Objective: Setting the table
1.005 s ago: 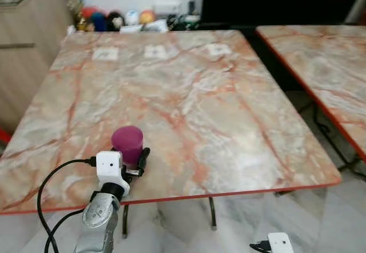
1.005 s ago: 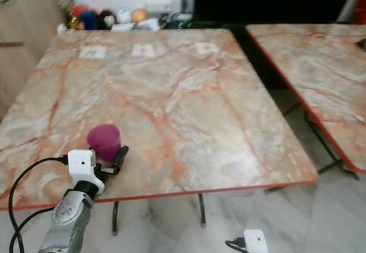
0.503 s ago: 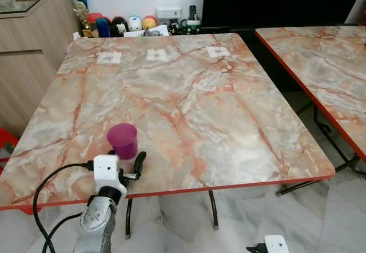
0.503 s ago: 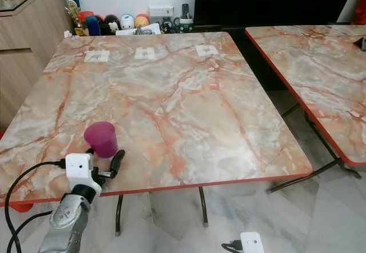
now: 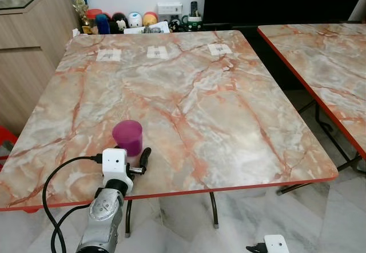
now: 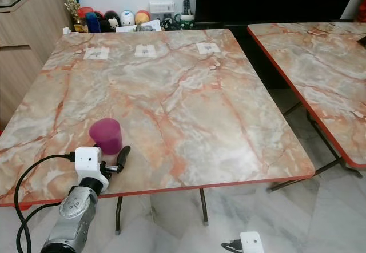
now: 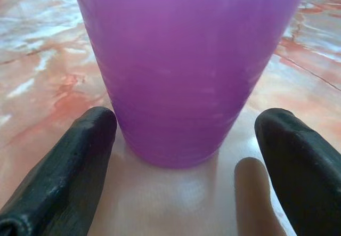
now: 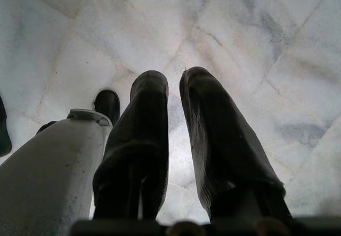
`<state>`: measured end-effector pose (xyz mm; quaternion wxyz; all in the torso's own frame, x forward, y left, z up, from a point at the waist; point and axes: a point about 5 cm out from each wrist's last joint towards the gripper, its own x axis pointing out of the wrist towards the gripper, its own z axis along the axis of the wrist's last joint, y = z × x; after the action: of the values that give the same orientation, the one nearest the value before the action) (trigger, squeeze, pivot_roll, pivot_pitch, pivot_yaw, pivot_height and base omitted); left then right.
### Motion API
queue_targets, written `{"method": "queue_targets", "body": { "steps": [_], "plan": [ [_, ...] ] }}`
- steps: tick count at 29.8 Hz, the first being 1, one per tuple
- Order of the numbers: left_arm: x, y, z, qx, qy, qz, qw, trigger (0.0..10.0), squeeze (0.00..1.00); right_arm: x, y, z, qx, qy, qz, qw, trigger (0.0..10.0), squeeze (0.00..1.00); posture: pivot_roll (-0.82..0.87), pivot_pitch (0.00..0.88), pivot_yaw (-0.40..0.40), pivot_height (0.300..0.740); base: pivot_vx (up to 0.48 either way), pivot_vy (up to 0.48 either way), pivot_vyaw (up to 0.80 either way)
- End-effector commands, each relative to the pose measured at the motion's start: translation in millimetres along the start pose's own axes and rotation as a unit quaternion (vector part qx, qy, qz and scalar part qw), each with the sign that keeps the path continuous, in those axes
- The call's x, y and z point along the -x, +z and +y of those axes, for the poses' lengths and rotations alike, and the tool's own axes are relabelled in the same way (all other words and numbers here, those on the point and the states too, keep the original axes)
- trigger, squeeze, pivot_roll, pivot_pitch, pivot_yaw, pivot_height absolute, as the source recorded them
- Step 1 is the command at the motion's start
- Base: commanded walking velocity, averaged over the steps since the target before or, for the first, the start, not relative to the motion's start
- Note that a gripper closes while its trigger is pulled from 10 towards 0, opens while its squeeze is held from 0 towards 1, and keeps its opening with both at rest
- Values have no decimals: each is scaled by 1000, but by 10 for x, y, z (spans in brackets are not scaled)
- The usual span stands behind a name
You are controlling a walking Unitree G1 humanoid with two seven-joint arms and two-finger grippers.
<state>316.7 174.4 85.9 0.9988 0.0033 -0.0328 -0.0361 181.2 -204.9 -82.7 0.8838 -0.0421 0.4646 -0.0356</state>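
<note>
Left gripper (image 7: 181,140): held low at the near left edge of the table, fingers spread wide to either side of the cup; in the left wrist view a gap is seen between each black finger (image 7: 64,177) and the cup wall, so nothing is gripped.
Purple cup (image 5: 127,137): stood upright on the marble table, near its front left corner, between the spread fingers.
Table (image 5: 189,99): topped in orange-veined marble with a red rim; three small white cards (image 5: 156,52) are laid along its far edge.
Second table (image 5: 320,64): set to the right, apart from the first.
Right gripper (image 8: 173,135): hung idle over the pale tiled floor (image 8: 240,39), fingers nearly together with a narrow gap.
</note>
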Motion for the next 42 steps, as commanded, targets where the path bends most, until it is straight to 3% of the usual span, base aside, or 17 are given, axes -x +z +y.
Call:
{"method": "queue_targets", "body": {
  "steps": [1,20,21,22,23,26,28,30,32,42],
  "plan": [
    [-10,-4,7,-12,4,1,1000,10000,0,9,-51,-11,5,-2,8,1000,10000,0,21,118,-40,740,0,0,0],
    [-126,5,-80,-6,12,3,1000,10000,0,8,-49,-14,7,-2,8,1000,10000,0,17,119,-41,740,0,0,0],
    [-129,3,-79,-7,13,4,1000,9451,0,8,-50,-14,6,-2,8,1000,10000,0,15,118,-41,740,0,0,0],
    [-133,1,-77,-6,15,5,1000,4588,0,8,-50,-14,6,-2,8,1000,10000,0,15,118,-41,740,0,0,0],
    [-140,-2,-78,-7,17,6,1000,2157,0,9,-51,-15,7,-2,8,1000,10000,0,13,119,-41,740,0,0,0],
    [-146,-3,-80,-7,17,7,1000,2392,0,9,-51,-16,7,-2,9,1000,10000,0,13,119,-42,740,0,0,0],
    [-153,-3,-80,-7,19,7,1000,1451,0,9,-51,-18,8,-3,9,1000,10000,0,13,119,-43,740,0,0,0],
    [-154,-2,-80,-7,19,6,1000,1451,0,9,-52,-18,8,-3,9,1000,10000,0,13,119,-43,740,0,0,0],
    [-160,-3,-80,-6,22,5,1000,0,0,9,-52,-19,9,-3,9,1000,10000,0,13,119,-43,740,0,0,0],
    [-168,-9,-85,-5,25,4,1000,0,0,9,-51,-19,10,-3,9,1000,10000,0,12,119,-45,740,0,0,0]
  ]
}}
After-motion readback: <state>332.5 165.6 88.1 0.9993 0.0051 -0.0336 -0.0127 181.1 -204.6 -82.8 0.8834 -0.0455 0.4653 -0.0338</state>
